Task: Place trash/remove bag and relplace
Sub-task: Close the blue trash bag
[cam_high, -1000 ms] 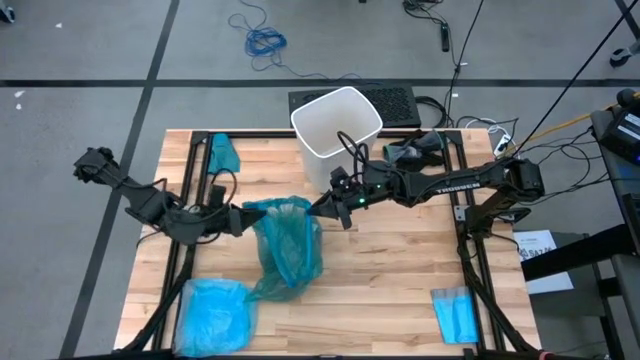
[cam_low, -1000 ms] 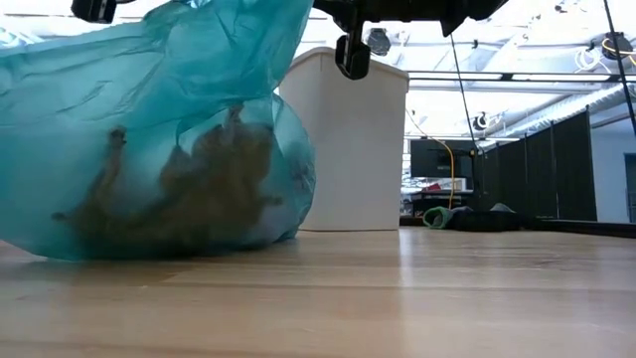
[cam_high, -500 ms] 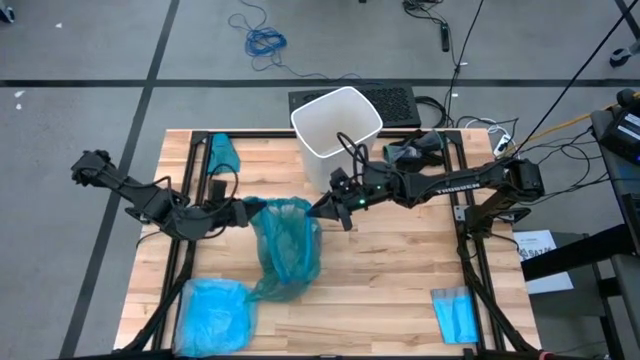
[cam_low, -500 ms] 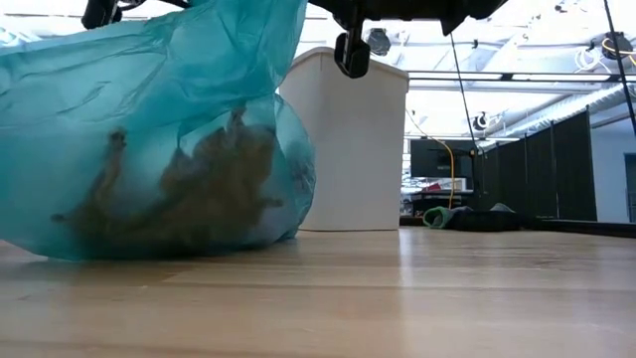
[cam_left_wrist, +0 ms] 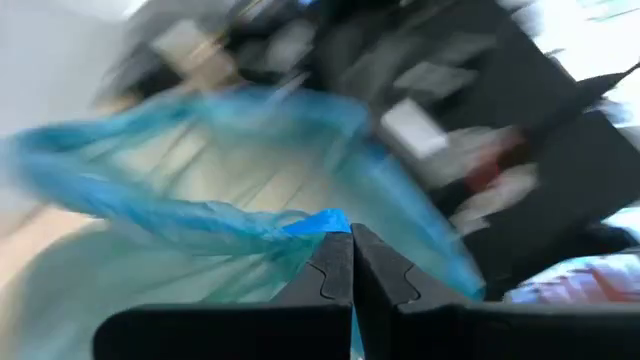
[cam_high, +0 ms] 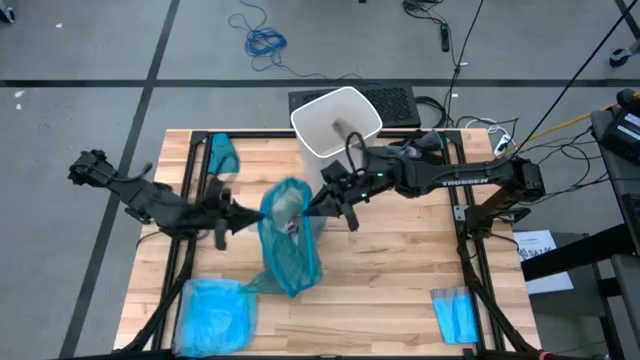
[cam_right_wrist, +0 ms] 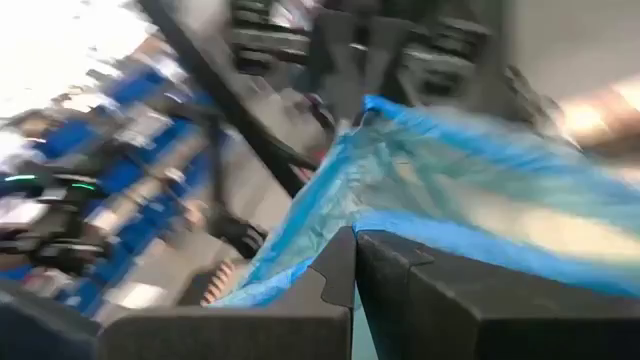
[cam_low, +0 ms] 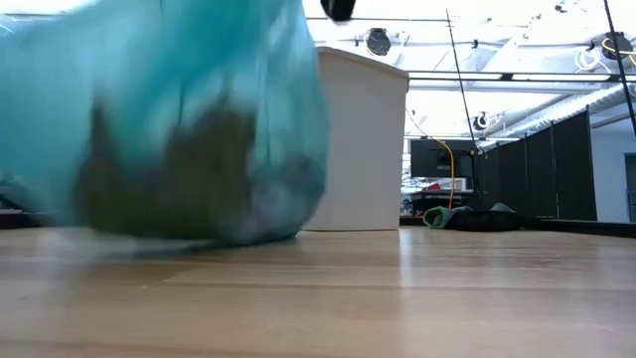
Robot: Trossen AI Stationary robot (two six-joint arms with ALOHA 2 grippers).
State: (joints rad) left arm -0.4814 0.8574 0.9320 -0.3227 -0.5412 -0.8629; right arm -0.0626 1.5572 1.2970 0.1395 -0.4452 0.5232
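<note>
Above the bench (cam_high: pixel 400 260), the bag (cam_high: pixel 287 235) of trash (cam_low: pixel 169 174) is held out of the white bin (cam_high: pixel 336 122), pinched by the left gripper (cam_high: pixel 232 213) and the right gripper (cam_high: pixel 322 203); relining is judged outstanding.

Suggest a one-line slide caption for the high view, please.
Both grippers, left and right, grip the teal bag of trash beside the white bin.

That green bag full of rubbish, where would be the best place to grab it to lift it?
At the open rim, from opposite sides. The bag is limp, with the trash weighing down its bottom, so only the top edge gives a firm hold. The left gripper and right gripper each seem shut on that rim already, one from either side.
</note>
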